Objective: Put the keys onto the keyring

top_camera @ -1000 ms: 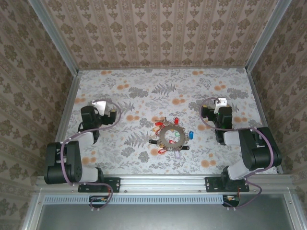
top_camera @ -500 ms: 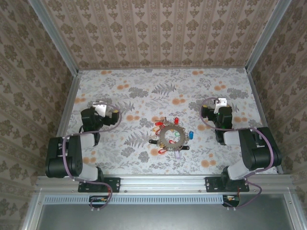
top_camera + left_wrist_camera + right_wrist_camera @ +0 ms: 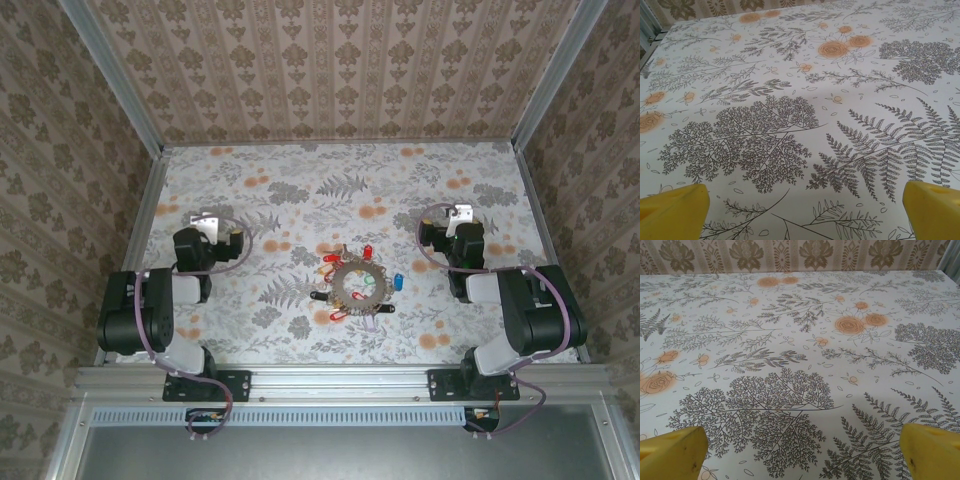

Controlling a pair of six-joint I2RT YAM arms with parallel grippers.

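Lab test booth (aluminium frame (image 3: 340,380), wallpapered walls (image 3: 340,70), floral table (image 3: 300,190)).

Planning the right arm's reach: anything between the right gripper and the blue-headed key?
Top view: bare floral table between right gripper and blue-headed key, apart from the arm's own cable loop.

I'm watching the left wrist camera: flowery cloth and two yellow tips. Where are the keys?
Observer: The keyring lies in the middle of the tablecloth, fringed with red, green and black key heads.
Operator: Any loose key?
Observer: Yes, a blue-headed key lies just right of the ring.
Operator: Is the other arm holding anything?
Observer: No, the right gripper is open over bare cloth.
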